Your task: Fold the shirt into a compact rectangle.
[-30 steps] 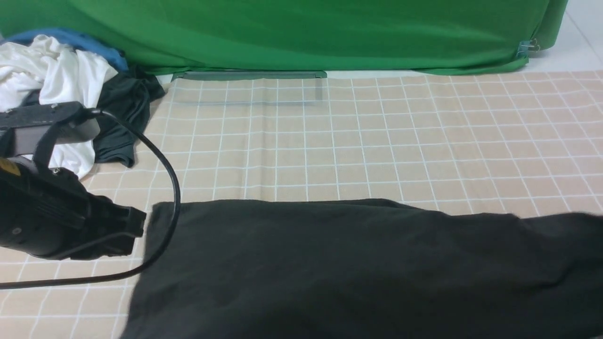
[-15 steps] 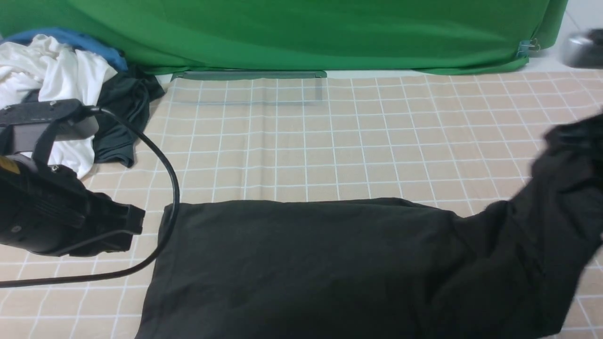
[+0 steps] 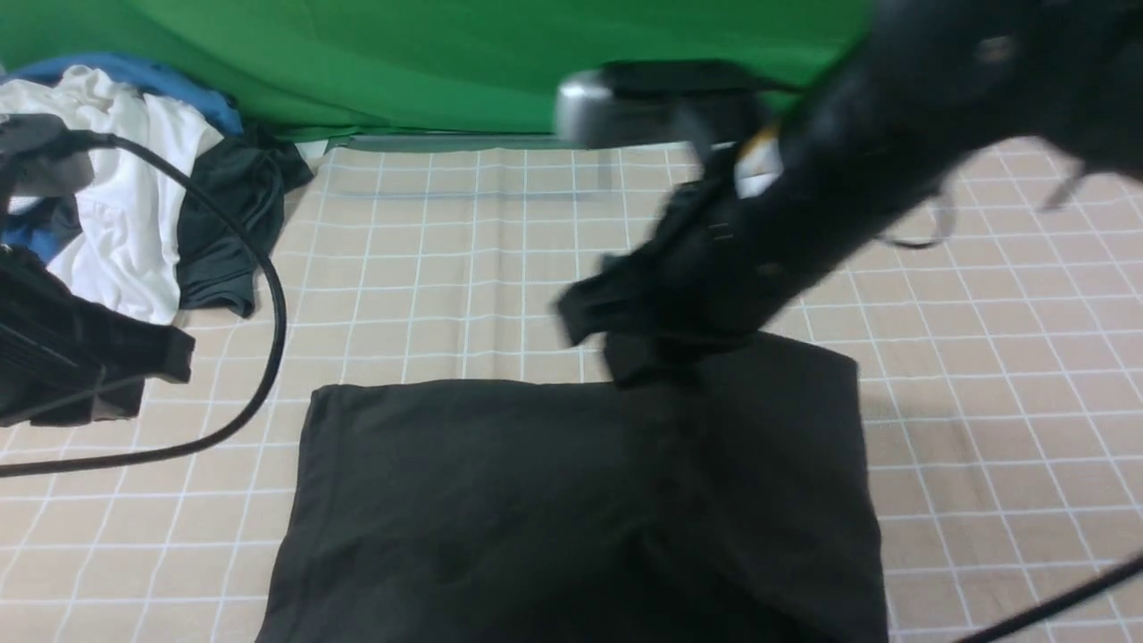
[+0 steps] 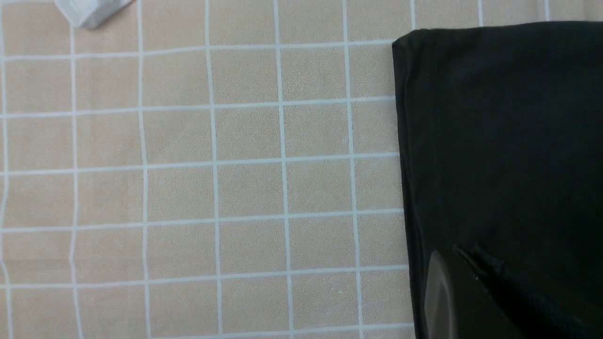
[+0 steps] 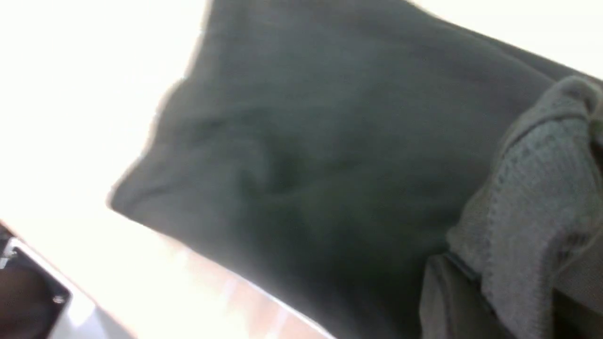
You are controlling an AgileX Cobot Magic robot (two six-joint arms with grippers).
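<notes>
The right claw (image 3: pixel 629 344) is pinched narrow on a fold of the shirt (image 3: pixel 500 500), which is partly lifted at the near middle of the table (image 3: pixel 982 402). I'd say it should lay that fold square onto the left edge, then release. The left claw (image 3: pixel 152 371) sits shut and empty, left of it.

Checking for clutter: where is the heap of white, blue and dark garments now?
In the front view the heap lies far left on the beige checked tablecloth, against the green backdrop, beyond the left gripper and apart from the black shirt.
</notes>
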